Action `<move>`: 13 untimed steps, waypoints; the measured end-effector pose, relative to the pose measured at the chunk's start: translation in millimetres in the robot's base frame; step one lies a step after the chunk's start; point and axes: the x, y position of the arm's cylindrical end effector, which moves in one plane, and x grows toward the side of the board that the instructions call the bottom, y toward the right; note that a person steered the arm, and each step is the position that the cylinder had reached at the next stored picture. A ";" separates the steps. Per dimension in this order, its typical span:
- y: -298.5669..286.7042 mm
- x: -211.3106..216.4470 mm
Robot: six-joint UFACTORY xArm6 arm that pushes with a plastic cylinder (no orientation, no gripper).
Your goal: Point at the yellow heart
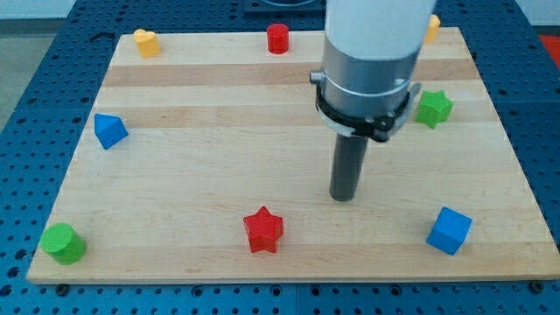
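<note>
Rod end, my tip (345,198), down on bare wood of the bench (201,175), right of centre, touching no block. No gripper fitted, so nothing open, closed or held. Nearest blocks: red star (263,230) toward the view's lower left of my tip, blue cube (450,230) toward the lower right, green star (433,108) above and to the right, just beside the arm's grey collar; all apart from the rod. Yellow heart (146,42) at the view's top-left corner of the bench, well apart from my tip, nearly the whole board between them. Red cylinder (277,38) at the top edge, left of the arm. Second yellow block (433,27) at top right, mostly hidden behind the arm, shape not determinable. Blue wedge-like block (109,130) near the left edge. Green cylinder (63,242) at the bottom-left corner.
</note>
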 end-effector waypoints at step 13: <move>-322.9 -208.6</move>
